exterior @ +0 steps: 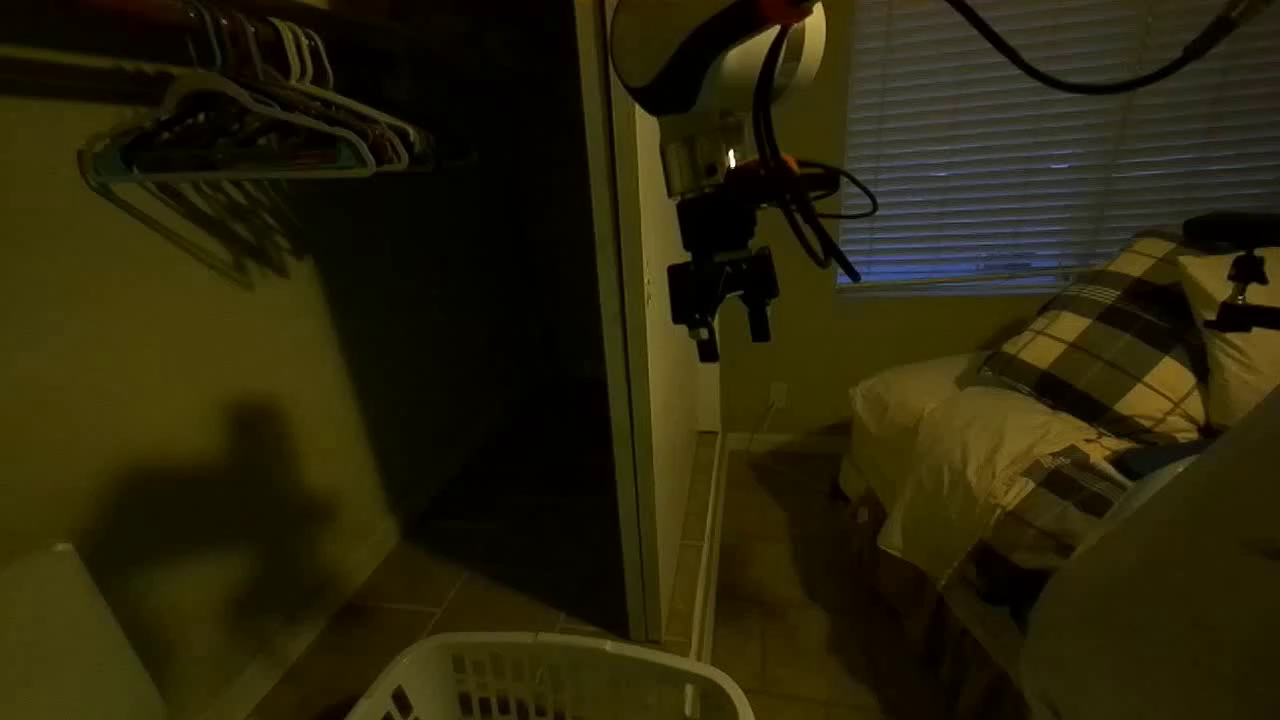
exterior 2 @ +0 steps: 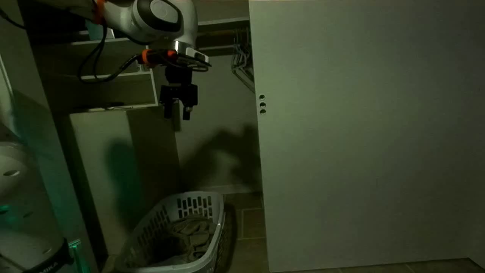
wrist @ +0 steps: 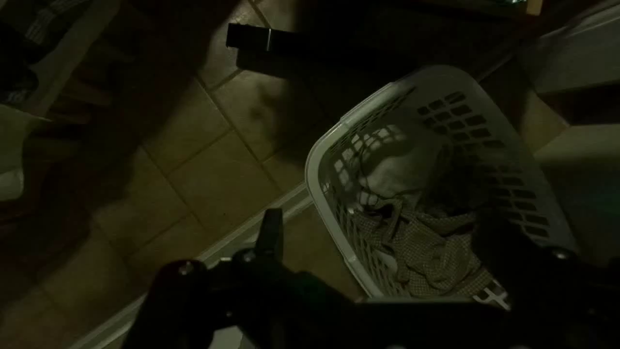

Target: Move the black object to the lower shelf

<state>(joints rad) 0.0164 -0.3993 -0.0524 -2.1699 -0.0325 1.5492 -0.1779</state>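
Nearest in the wrist view, the gripper [wrist: 381, 214] has its 2 fingers [wrist: 272, 232] spread apart. Below, on the tiled floor [wrist: 218, 179], stands a white laundry basket [wrist: 315, 166] holding crumpled cloth [wrist: 436, 252]. Farther back in an exterior view, a black object [exterior 2: 114, 104], too dim to identify, lies on the lower shelf [exterior 2: 144, 106]; hangers [exterior 2: 241, 60] show behind the door [exterior 2: 360, 144].

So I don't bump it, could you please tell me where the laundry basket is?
In an exterior view, the laundry basket is at the bottom, left of centre, below the gripper and left of the door panel.
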